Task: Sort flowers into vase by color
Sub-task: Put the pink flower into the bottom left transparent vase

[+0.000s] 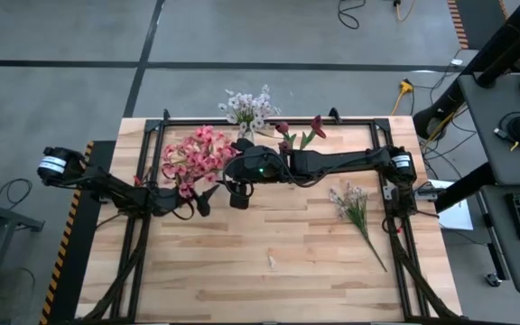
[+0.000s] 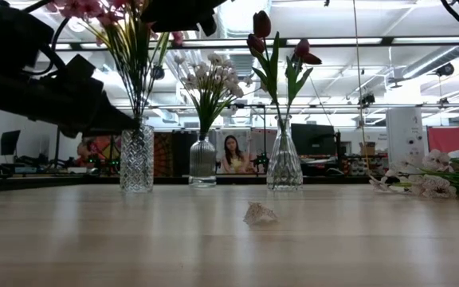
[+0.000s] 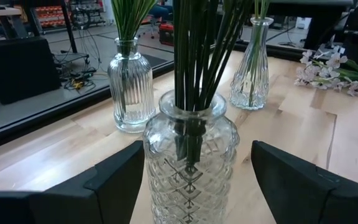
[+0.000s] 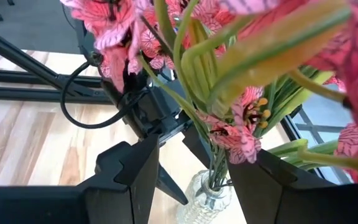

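Three glass vases stand in a row near the table's far edge. The cut-glass vase (image 3: pixel 191 168) holds the pink blossoms (image 1: pixel 192 158). The ribbed vase (image 3: pixel 129 93) holds white-lilac blossoms (image 1: pixel 246 110). The third vase (image 2: pixel 284 163) holds dark red tulips (image 1: pixel 298 135). My left gripper (image 1: pixel 204 200) is open, low by the table, one finger on each side of the cut-glass vase without clear touch. My right gripper (image 4: pixel 194 180) is open above that vase among the pink blossoms, with green stems (image 4: pixel 216 155) between its fingers. One white-lilac stem (image 1: pixel 357 212) lies flat on the table's right part.
A small pale scrap (image 2: pixel 260 214) lies on the wood near the table's middle. A dark frame rail (image 1: pixel 269 120) runs along the far edge behind the vases. The room behind shows desks and a person (image 2: pixel 233 155). The table's near half is open wood (image 1: pixel 269 280).
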